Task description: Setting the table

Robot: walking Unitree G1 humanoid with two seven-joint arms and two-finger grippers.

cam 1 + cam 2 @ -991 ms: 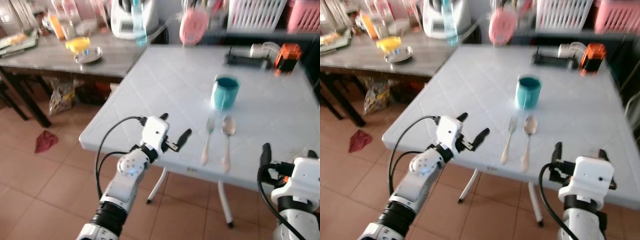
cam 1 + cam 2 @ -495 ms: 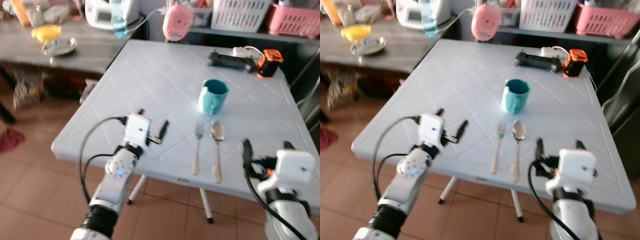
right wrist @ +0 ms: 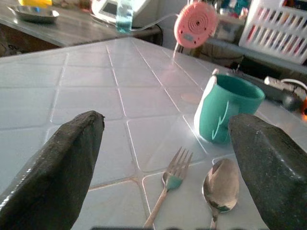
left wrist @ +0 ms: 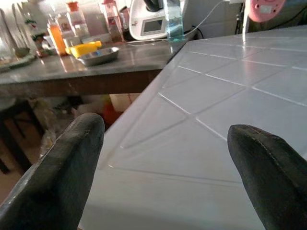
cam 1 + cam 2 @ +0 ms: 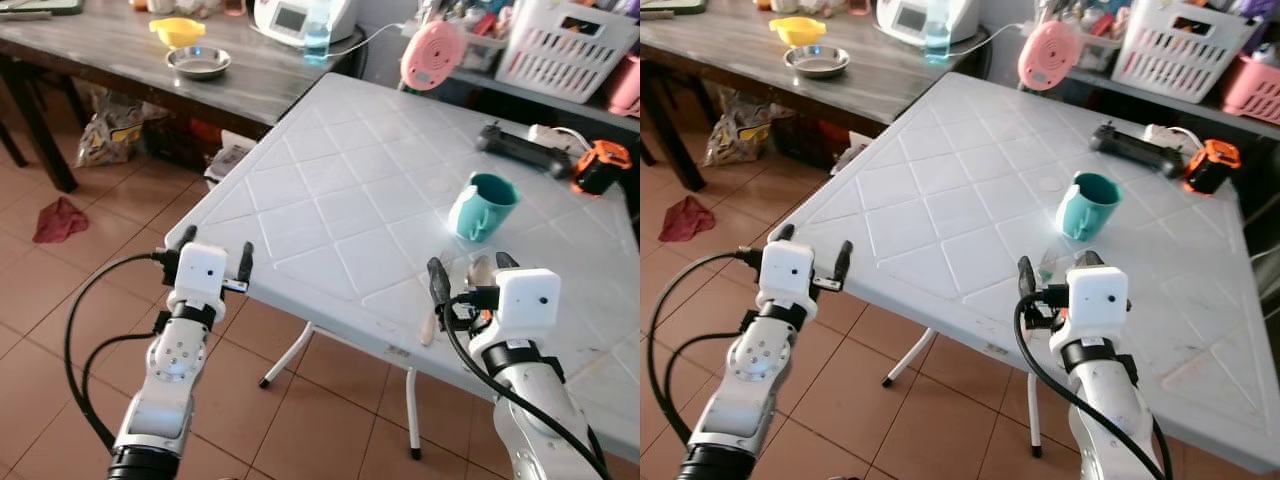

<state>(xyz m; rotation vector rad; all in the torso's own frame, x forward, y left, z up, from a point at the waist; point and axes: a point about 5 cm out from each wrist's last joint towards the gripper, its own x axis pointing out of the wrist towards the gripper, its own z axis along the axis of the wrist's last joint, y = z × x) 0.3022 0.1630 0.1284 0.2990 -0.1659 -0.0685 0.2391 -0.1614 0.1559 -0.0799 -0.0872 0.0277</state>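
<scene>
A teal mug (image 5: 483, 206) stands on the white plastic table (image 5: 340, 190), right of the middle. Just in front of it lie a fork (image 3: 170, 184) and a spoon (image 3: 220, 187), side by side with their handles towards me. My right gripper (image 5: 470, 266) is open and hovers low over the near ends of the fork and spoon, hiding most of them in the eye views; only a piece of the fork handle (image 5: 428, 325) and the spoon's bowl show. My left gripper (image 5: 208, 252) is open with nothing in it, just off the table's near left edge, pointing across the tabletop (image 4: 230, 110).
A dark wooden table at the far left carries a steel bowl (image 5: 198, 61), a yellow bowl (image 5: 179, 30) and a white appliance (image 5: 300, 15). At the white table's far side are a pink round object (image 5: 430, 54), a black device (image 5: 515, 147) and an orange tape measure (image 5: 600, 165). A red cloth (image 5: 60, 220) lies on the tiled floor.
The camera has swung, so the table sits further right in view. My right gripper now stands in front of the fork and spoon, not to their right. My left gripper is off the table's edge.
</scene>
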